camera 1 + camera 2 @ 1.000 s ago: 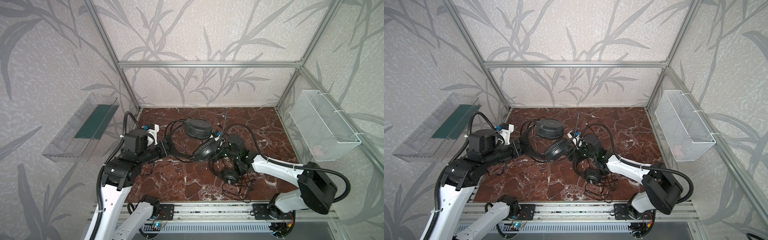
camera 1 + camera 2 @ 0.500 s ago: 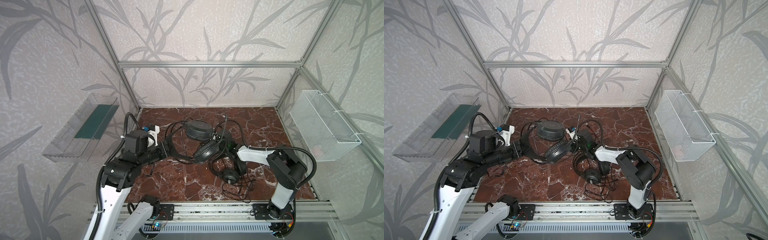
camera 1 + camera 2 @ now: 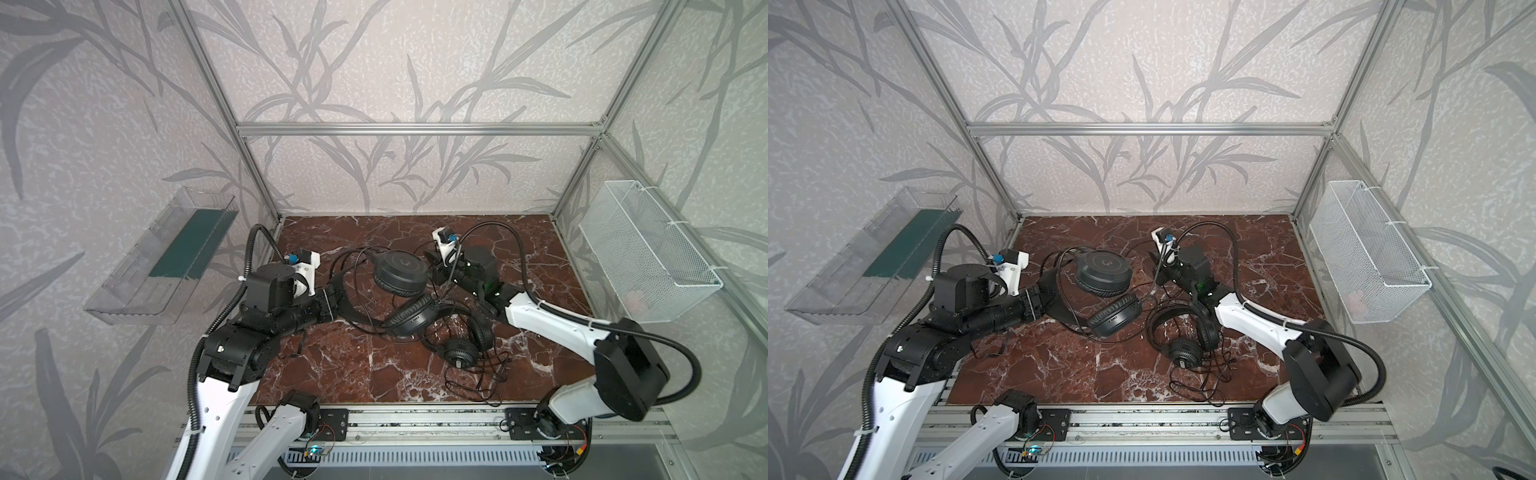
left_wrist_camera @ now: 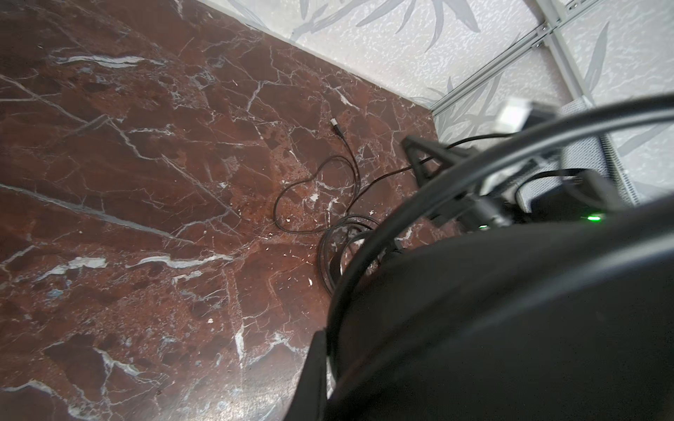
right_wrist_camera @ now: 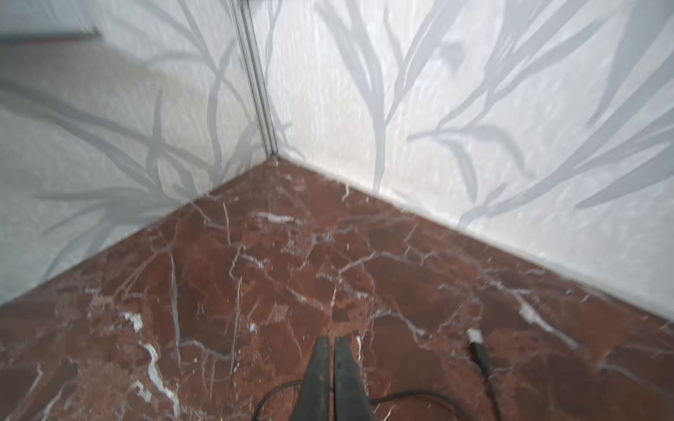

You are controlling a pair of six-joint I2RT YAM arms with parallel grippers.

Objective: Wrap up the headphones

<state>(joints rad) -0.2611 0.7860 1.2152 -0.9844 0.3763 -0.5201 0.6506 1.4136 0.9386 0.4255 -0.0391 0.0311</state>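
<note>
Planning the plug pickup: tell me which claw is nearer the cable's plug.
Right. The right claw is shut beside the plug; the left claw is far off, clamping the larger headset.

right gripper (image 5: 331, 342): base cut by frame edge | headphones (image 4: 510, 328): blurred, fill corner | wire basket (image 3: 648, 257): contents unclear

- Both top views: look down from high at the front toward the back wall, far enough back to take in the whole marble table (image 3: 332, 374) from wall to wall; nearly identical scenes.
- Left wrist view: sits very near the table, looks across it toward the right arm (image 4: 547, 204) (much of the frame blocked by the black headphones (image 4: 510, 328)).
- Right wrist view: low and close, faces the back left corner past the pressed-together tips of the right gripper (image 5: 331, 340); slightly blurred.
</note>
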